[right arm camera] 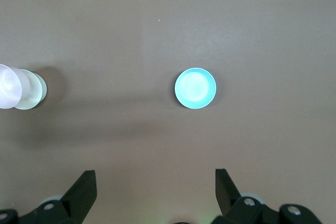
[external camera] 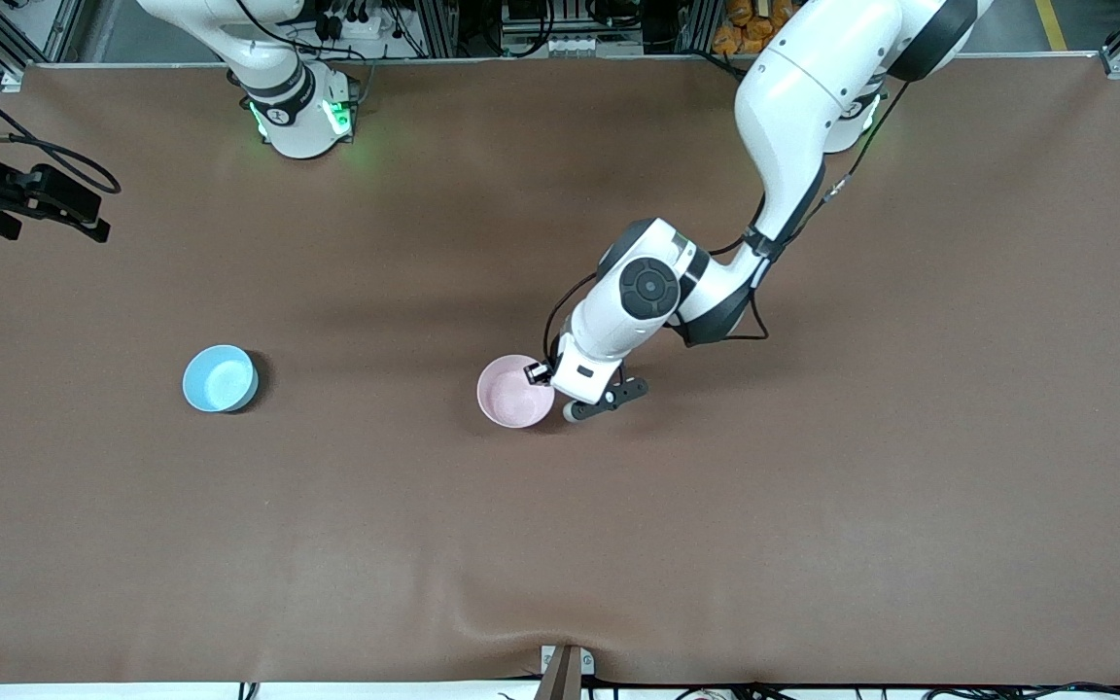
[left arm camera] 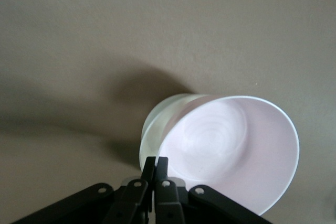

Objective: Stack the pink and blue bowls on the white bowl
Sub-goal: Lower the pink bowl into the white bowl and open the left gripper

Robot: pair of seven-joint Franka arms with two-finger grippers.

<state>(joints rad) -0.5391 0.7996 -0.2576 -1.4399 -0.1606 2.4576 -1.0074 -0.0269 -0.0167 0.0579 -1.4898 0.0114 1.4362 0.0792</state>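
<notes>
Left end effector (left arm camera: 155, 182) pinching pink bowl (left arm camera: 231, 150) rim; right (right arm camera: 155, 192) wide apart.

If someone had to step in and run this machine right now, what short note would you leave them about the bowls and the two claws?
Left gripper: shut on the rim of the pink bowl, holding it tilted over the white bowl near the table's middle; not yet seated.
Right gripper: open, empty, high over the table above the blue bowl; that arm waits.
Blue bowl: alone on the table, toward the right arm's end, untouched.
Done: pink bowl picked up and brought to the white one.
Left: settle the pink bowl into the white, release, then fetch the blue bowl and stack it on top.
</notes>
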